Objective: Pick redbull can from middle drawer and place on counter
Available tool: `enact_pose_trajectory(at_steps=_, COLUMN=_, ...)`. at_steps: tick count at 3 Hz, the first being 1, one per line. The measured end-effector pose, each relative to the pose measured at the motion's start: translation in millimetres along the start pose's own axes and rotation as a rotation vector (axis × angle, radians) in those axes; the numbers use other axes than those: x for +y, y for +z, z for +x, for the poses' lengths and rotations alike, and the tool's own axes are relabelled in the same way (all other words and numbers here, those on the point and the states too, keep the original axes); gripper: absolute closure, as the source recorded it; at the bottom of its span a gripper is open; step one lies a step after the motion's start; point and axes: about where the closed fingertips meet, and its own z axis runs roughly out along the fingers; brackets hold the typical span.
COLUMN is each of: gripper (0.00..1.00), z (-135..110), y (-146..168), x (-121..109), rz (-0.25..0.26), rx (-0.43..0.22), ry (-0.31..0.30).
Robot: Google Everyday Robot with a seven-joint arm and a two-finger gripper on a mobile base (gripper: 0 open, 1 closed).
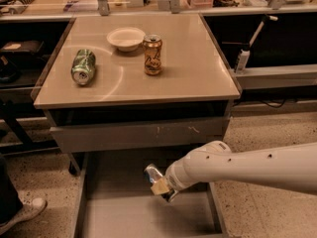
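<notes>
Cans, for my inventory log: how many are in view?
3. The green can lies on the counter, left; the orange-gold can stands beside the bowl; the redbull can is held in the gripper over the middle drawer. More may be hidden.

redbull can (151, 173) tilted, seemingly held in gripper (157, 182) abv open middle drawer (130, 217), below counter (198, 68).

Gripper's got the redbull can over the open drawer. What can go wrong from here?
1. The gripper holds the redbull can tilted; it may slip out during the lift.
2. The drawer front and the counter edge sit above the path up; the can could clip them.
3. The orange can stands mid-counter; placing nearby could knock it over.
</notes>
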Motion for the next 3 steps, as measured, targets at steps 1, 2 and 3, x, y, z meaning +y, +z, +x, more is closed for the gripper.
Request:
enact_pose_trajectory(at_steps=1, gripper=1.0, z=-6.7, y=-39.5, x=-7.1, rz=0.04, rx=-0.027, ry=0.018)
enact_pose_trajectory(at_steps=2, gripper=1.0, z=-12.9, y=-97.6, x=-17.7, rz=0.104, rx=-0.067, ry=0.059)
enact_pose_trajectory(at_steps=3, gripper=1.0, z=-19.5, y=-149.2, x=-30.3, rz=0.162, rx=-0.111, ry=0.103)
